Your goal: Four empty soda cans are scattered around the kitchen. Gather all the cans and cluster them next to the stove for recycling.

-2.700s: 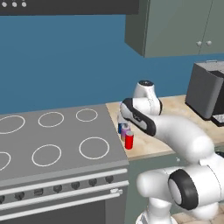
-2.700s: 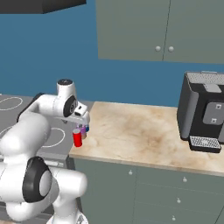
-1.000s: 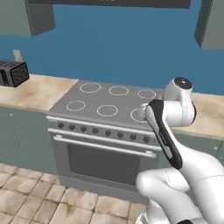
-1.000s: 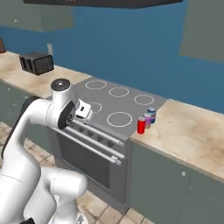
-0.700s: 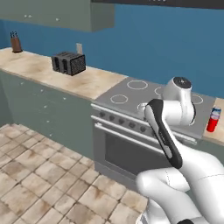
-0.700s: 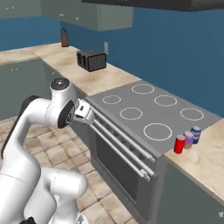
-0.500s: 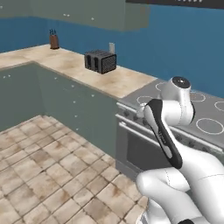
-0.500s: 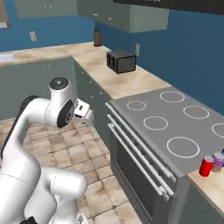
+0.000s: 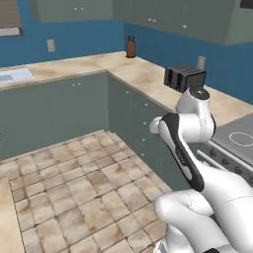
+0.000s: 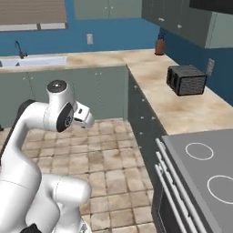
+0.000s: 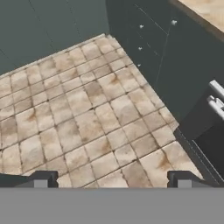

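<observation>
The kitchen [image 9: 74, 29] spreads across both base views: deep blue walls, grey-green cabinets, and a tan tiled floor [image 9: 74, 183] that takes up the lower left of the left base view. A beige marble surface [image 10: 150, 73] runs from the upper left of the right base view to a corner and then down the right side of the frame.

The stove [image 10: 205, 168] sits at the lower right of the right base view, its white ring marks facing up; in the left base view a corner of it [image 9: 239, 136] shows at the right edge, behind the arm. In the hand view its front edge and handle [image 11: 216, 98] lie at the right edge of the frame, above and right of the hand.

A black toaster [image 10: 186, 79] stands on the surface at the upper right, and a knife block [image 9: 130, 48] stands in the corner farther back.

The hand [image 11: 111, 179] is released, its two dark fingertips [image 11: 41, 179] set wide apart at the bottom of the hand view with bare floor tiles between them.
</observation>
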### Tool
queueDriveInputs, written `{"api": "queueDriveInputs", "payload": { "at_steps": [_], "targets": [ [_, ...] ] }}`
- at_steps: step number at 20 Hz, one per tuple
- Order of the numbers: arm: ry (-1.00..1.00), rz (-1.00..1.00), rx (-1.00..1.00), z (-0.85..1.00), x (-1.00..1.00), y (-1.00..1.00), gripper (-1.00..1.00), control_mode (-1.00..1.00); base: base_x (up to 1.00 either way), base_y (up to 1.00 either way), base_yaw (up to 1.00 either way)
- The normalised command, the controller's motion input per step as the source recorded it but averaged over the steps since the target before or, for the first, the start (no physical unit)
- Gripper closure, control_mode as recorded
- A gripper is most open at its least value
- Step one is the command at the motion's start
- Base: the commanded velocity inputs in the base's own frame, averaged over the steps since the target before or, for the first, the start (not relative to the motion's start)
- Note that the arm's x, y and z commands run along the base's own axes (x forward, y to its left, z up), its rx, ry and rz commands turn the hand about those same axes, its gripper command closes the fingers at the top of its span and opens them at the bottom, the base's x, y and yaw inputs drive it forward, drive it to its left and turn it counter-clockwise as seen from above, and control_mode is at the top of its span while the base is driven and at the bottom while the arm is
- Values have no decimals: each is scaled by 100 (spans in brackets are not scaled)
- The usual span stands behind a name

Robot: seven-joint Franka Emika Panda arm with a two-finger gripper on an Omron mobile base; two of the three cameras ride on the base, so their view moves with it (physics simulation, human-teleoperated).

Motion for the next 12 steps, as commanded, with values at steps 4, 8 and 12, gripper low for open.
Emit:
{"api": "queueDriveInputs", "payload": {
  "at_steps": [4,8,12],
  "targets": [
    [0,0,0,0,0,0,-100,100,100,0,12],
    [0,0,0,0,0,0,-100,100,100,10,5],
    [0,0,0,0,0,0,-100,100,100,13,14]
  ]
}}
